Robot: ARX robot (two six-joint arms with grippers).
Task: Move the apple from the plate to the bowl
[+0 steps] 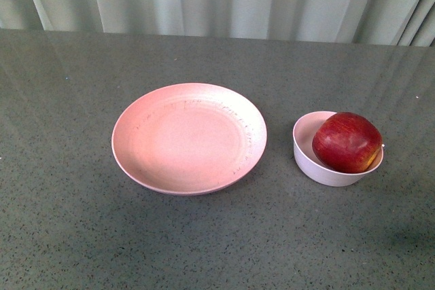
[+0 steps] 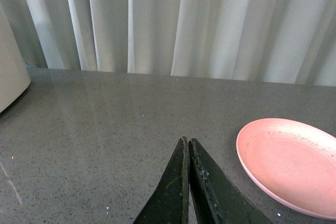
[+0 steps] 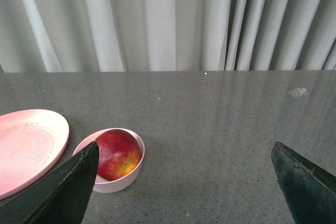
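One apple (image 1: 346, 142), one bowl (image 1: 309, 161), one plate (image 1: 189, 138)

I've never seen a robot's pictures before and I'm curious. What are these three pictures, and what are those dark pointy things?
They are three cameras on one robot with two arms, all taken at once. The first camera sits on the robot's body and looks ahead at a grey table. On it lie a wide pink plate, with nothing on it, and a small pale bowl with a red apple sitting inside.

The other two cameras ride on the robot's wrists. The dark pointy things are its jaws, like fingers for pinching. The left gripper is pressed shut and holds nothing. The right gripper is spread wide open, also holding nothing, with the apple and bowl ahead of it.
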